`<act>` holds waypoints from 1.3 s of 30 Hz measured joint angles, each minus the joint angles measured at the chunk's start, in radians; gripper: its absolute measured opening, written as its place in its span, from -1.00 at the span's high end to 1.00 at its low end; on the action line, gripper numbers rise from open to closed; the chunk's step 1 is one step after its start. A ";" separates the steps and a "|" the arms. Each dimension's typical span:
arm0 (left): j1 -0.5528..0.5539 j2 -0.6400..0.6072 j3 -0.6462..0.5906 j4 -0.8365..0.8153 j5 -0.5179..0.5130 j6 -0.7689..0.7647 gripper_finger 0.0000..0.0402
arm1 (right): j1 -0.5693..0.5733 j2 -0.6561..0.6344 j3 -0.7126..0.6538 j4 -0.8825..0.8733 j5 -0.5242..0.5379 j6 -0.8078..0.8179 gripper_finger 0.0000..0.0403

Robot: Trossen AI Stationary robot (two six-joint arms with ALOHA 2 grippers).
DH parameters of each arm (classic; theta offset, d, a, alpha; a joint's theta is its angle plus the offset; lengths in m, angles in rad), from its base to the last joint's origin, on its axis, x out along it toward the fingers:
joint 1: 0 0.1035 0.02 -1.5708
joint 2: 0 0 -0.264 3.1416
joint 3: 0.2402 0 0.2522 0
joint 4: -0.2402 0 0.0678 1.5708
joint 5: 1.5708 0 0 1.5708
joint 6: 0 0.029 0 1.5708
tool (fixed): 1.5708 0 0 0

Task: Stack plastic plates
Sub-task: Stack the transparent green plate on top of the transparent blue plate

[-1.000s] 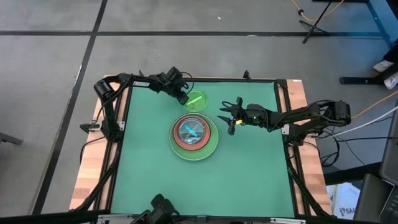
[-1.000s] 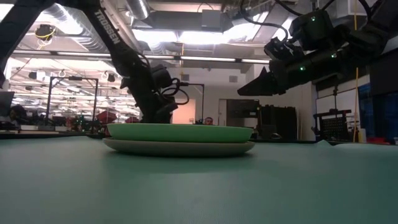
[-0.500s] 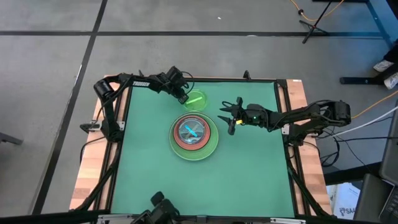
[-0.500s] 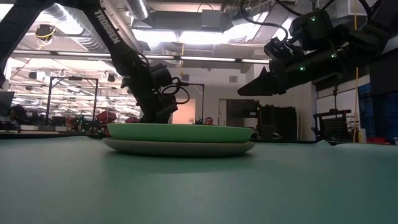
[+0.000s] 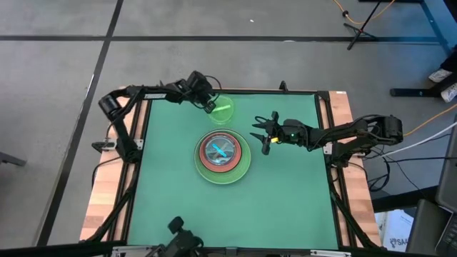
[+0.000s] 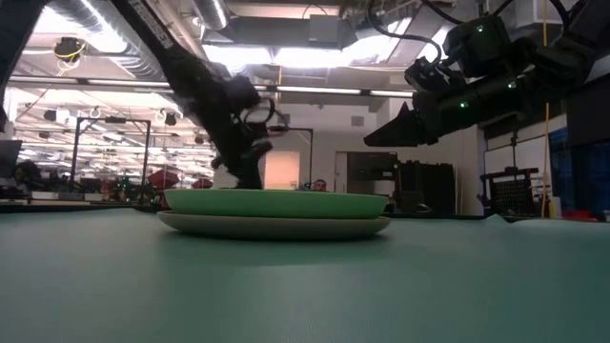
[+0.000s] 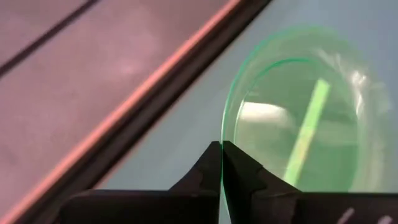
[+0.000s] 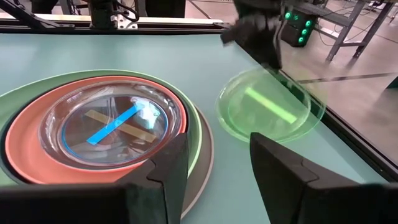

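I see the left gripper [image 7: 222,163] pinching the green plate [image 8: 263,106] by its rim; the right gripper [image 5: 261,133] hangs open, empty, beside the stack [image 5: 223,153], whose top plate [image 8: 107,121] is clear and colourless.

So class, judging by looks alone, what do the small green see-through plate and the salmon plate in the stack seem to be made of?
The small green see-through plate, its rim pinched by the left gripper, looks like glossy translucent plastic: the mat shows through it. The salmon plate looks like opaque plastic with a duller sheen, though its exact material stays uncertain.
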 joint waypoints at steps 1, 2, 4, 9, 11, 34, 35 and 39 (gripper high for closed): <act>0.000 -0.025 0.000 -0.011 0.000 0.006 1.00 | 0.000 0.000 0.000 0.000 0.000 0.000 0.18; 0.000 -0.051 0.000 -0.021 0.000 0.010 1.00 | 0.000 0.000 0.000 0.000 0.000 0.000 0.18; 0.000 -0.104 0.000 -0.051 0.004 0.016 1.00 | 0.000 0.000 0.000 0.000 0.000 0.000 0.18; -0.003 -0.220 0.000 -0.111 0.045 0.024 1.00 | 0.000 0.000 0.000 -0.001 0.000 0.002 0.18; -0.003 -0.256 0.000 -0.132 0.083 0.026 1.00 | 0.000 0.000 0.000 -0.001 0.000 0.002 0.18; -0.371 -0.292 -0.090 -0.253 0.223 0.144 1.00 | 0.000 0.000 0.000 -0.007 0.000 0.003 0.18; -0.377 -0.292 -0.098 -0.250 0.222 0.141 1.00 | 0.000 0.000 0.000 -0.006 0.000 0.003 0.18; -0.402 -0.287 -0.108 -0.216 0.175 0.132 0.99 | 0.000 0.000 0.000 -0.006 0.000 0.006 0.18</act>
